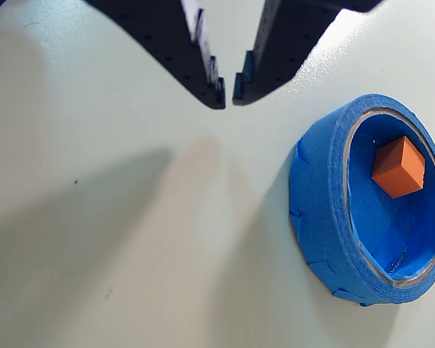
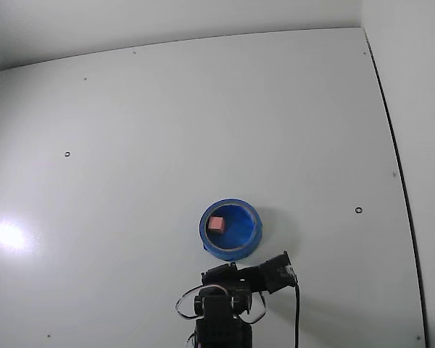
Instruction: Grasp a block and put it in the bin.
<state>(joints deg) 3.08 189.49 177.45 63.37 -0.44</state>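
The hand [image 1: 228,93] enters the wrist view from the top edge. Its two dark fingers [image 1: 203,69] converge to a narrow gap at the tips, which do not touch, and nothing sits between them. The tips hang above bare white surface [image 1: 116,239], just to the left of the bin [image 1: 315,196] in that view and apart from it. Their shadows fall across the surface below.

The bin is a round blue container with a thick rim; its outer wall looks wrapped in blue tape. The block [image 1: 399,167], an orange-pink cube, rests inside on the bin floor, close to the upper part of the inner wall in the wrist view.

In the fixed view the arm [image 2: 235,290] stands at the bottom edge of the surface [image 2: 203,109], near its middle. The bin [image 2: 246,243] lies just beyond the arm, with the block [image 2: 216,224] in its left part. The hand can be made out in this view, just below the bin.
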